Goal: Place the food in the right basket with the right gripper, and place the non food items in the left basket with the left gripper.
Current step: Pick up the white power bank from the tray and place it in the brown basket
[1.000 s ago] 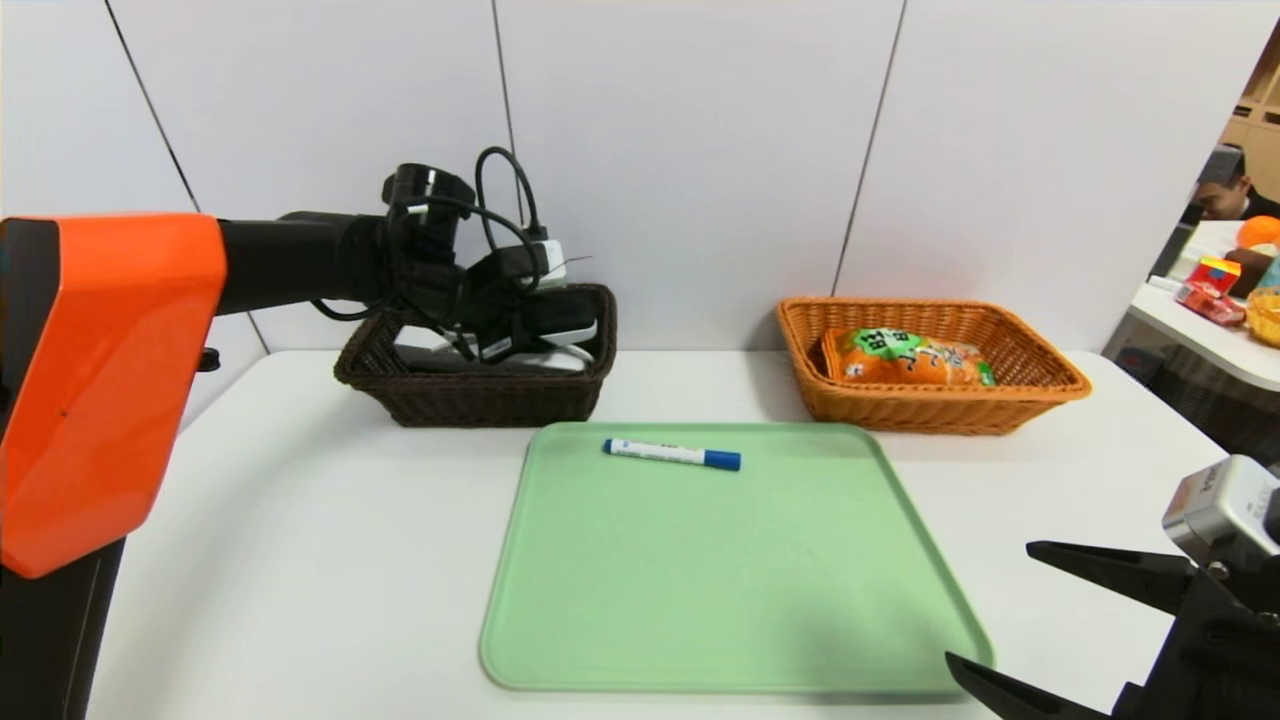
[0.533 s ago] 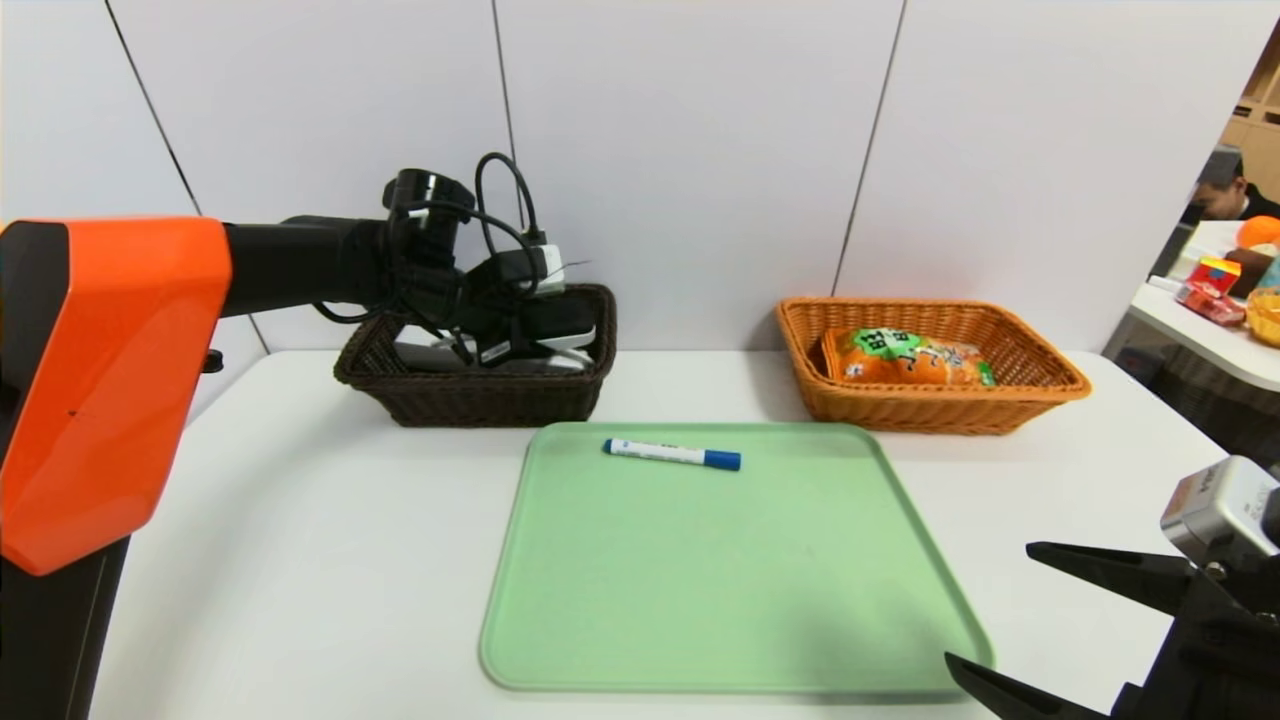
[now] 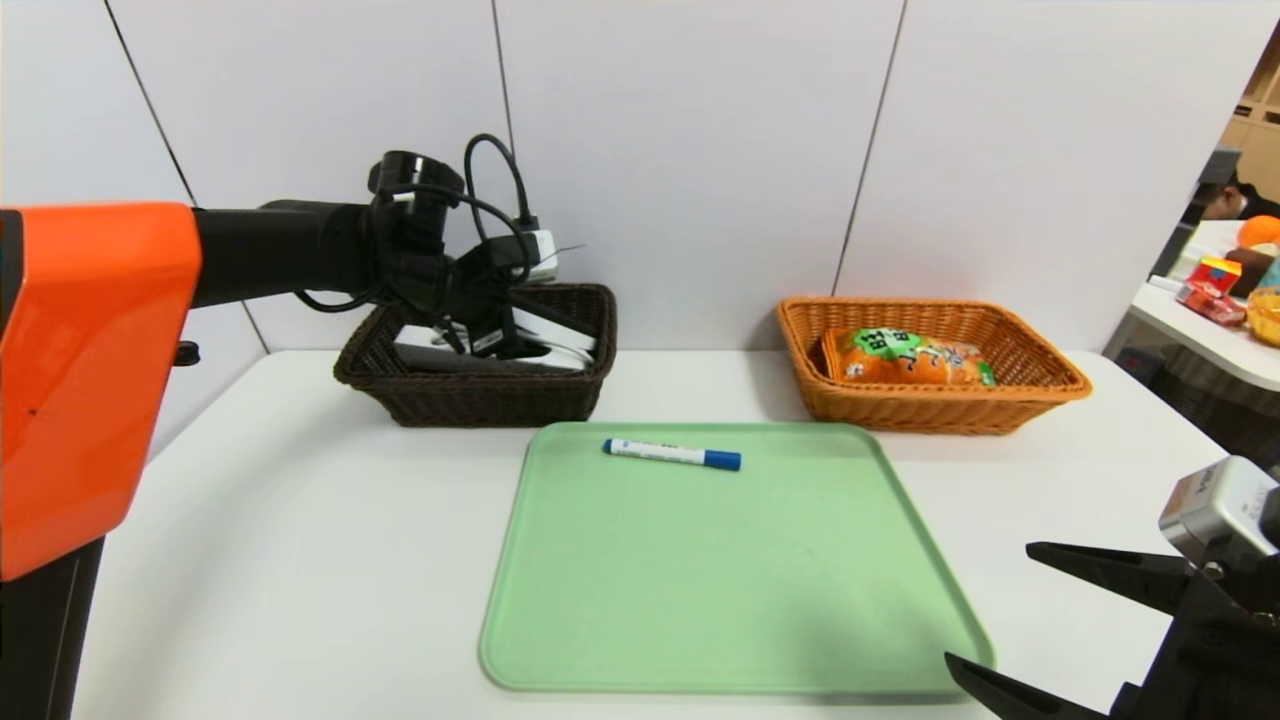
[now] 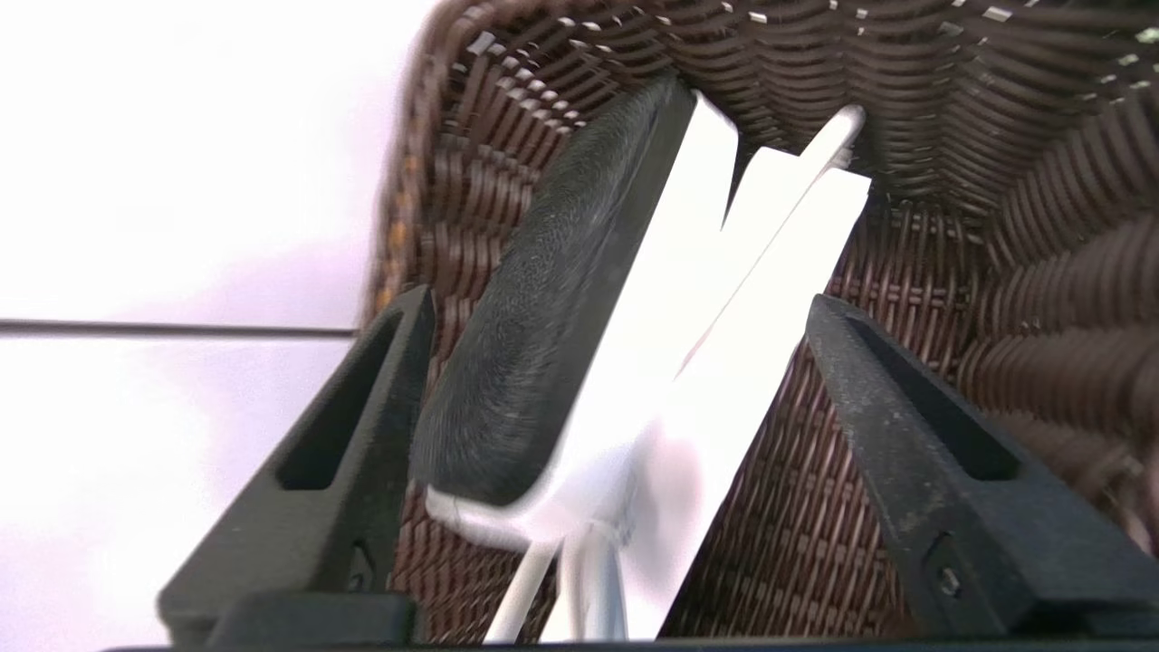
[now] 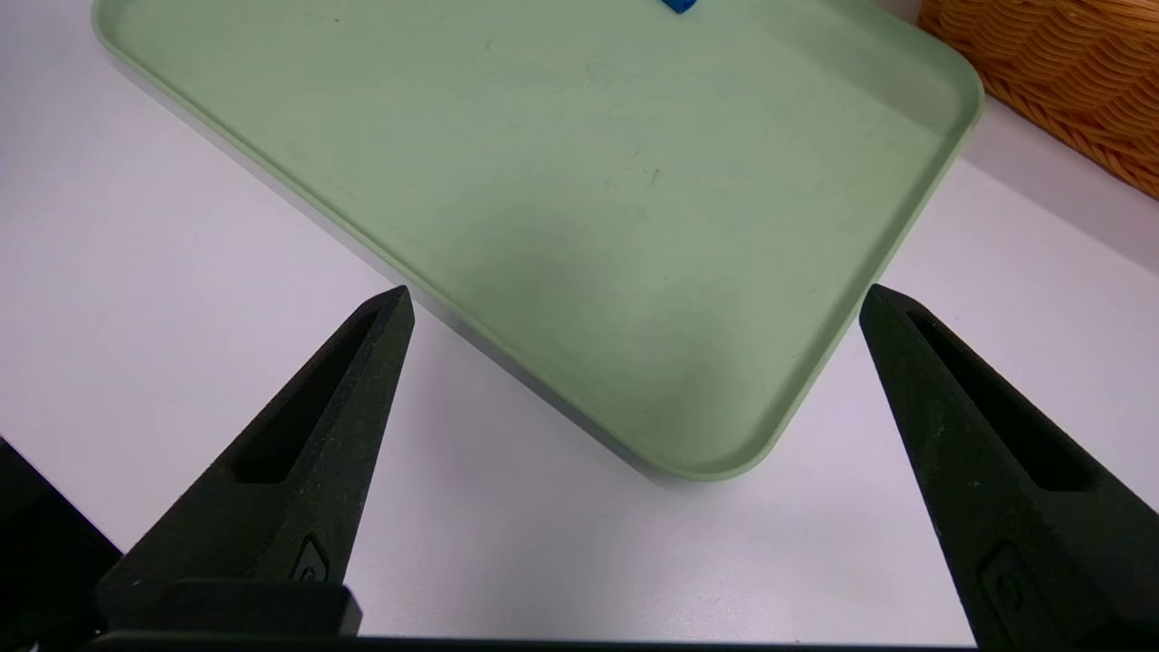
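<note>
Btwn open L claw's fingertips (image 4: 819, 317), apart: blk-top eraser (image 4: 552, 299).

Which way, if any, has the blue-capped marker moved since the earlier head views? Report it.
No, the blue-capped marker has not moved: it lies at the same spot near the far edge of the green tray.

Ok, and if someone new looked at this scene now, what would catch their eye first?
Probably the orange snack bag in the orange-tan basket at the back right. Next, the lone blue-capped marker near the far edge of the green tray. At the back left, the open left gripper hovers over the black-topped eraser in the dark brown basket.
</note>
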Available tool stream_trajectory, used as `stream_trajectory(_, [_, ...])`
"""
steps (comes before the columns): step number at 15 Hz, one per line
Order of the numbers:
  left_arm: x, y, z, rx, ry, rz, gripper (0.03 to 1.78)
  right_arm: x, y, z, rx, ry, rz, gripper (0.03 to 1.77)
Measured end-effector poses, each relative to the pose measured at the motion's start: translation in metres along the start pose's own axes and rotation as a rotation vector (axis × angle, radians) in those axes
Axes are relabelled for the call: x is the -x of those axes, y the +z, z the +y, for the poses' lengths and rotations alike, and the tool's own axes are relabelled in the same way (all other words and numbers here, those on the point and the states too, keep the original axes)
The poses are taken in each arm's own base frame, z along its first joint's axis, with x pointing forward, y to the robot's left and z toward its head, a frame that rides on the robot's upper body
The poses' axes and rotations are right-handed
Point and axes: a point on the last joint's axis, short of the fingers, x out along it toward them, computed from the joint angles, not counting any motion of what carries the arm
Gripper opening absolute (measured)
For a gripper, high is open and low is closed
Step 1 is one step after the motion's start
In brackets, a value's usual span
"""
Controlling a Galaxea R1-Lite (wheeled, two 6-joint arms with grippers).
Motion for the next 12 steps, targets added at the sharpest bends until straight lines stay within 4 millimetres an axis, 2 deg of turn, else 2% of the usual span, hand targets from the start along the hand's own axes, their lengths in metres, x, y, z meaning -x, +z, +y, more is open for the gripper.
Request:
stream_trajectory(6, [0.041, 0.023, 0.001, -0.023, 0.03, -0.029, 1.6, 0.0, 0.0, 0.0, 0.001, 0.0, -0.001, 1.7])
stream_trajectory(9, [0.067, 0.042, -0.007, -0.038, 0.028, -0.055, 1.63, 0.0, 0.0, 0.0, 0.005, 0.0, -0.001, 1.7])
stream_trajectory(12, [0.086, 0.066, -0.025, -0.06, -0.002, -0.094, 1.66, 0.001, -0.001, 0.0, 0.006, 0.002, -0.002, 1.7])
